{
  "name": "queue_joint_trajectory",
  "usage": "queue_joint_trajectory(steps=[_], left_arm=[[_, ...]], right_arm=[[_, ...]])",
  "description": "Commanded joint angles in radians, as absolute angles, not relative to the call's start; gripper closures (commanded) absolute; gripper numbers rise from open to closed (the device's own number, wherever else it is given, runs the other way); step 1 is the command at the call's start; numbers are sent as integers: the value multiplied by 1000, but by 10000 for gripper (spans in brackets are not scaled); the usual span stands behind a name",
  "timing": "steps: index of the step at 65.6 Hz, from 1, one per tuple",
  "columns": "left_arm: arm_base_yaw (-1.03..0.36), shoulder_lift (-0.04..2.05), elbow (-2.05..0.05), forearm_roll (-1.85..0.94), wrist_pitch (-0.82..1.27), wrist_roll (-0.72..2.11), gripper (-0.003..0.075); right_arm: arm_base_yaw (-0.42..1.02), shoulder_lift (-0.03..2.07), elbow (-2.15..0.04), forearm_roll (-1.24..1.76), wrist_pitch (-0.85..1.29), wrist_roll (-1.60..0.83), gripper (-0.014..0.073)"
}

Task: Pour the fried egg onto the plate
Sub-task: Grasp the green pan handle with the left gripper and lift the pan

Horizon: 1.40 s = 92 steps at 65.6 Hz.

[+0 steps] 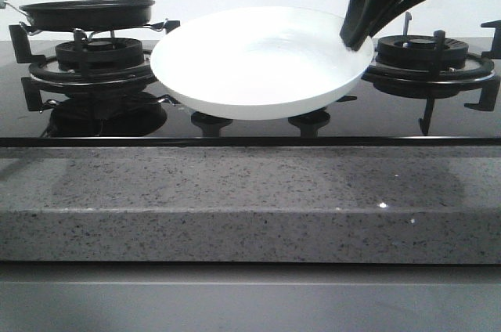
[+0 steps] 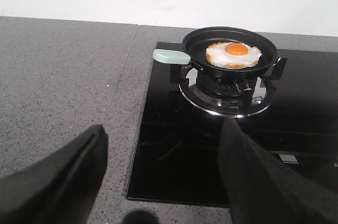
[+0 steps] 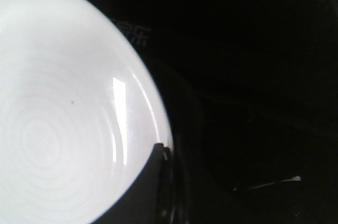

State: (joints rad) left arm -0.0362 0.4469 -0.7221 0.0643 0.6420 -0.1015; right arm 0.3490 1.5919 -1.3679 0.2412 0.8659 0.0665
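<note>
while the egg [image 2: 233, 55] is sitting in the black pan [image 2: 229, 52] on the left burner [image 2: 227, 94], you are looking at a plate [image 1: 262, 62] being held over the middle of the hob [image 1: 250, 124], clear of the glass, apparently so that it is waiting as a landing spot beside the pan. the right gripper [image 1: 356, 34] is reaching down from above and pinching the plate's right rim, its fingers closed onto the edge; the right wrist view is showing one dark finger [image 3: 153, 182] lying over the white rim. the plate is tilting slightly and is holding nothing yet. the left gripper [image 2: 163, 176] is hanging partly open and gripping nothing, its two fingers spread over the hob's edge, well apart from the pan. the pale green handle [image 2: 171, 56] is pointing towards the counter [image 2: 58, 81], which judging by the layout is the part this gripper is lining up to take.
</note>
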Motion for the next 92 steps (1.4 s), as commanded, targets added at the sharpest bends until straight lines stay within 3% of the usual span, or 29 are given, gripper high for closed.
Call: queue_joint_trajectory(steps=[1,35,48,74,92], left_arm=[[-35,462,-748,66,561,-112,262],[-35,462,-748,46,519,-112,259],[-35,498,-774,62,541,-112,181],[-27,846,-963,-27,707,-114,162],[131,1155,-1170,-258,821,-46,163]], right_arm=[[348,1553,-1394,249,830,64,661],[348,1553,-1394,249,830,64,661],[348,1553,-1394,249,830,64,661],[348,1552,-1394,249,829,64,661],[348,1552,-1394,249,829,64,661]])
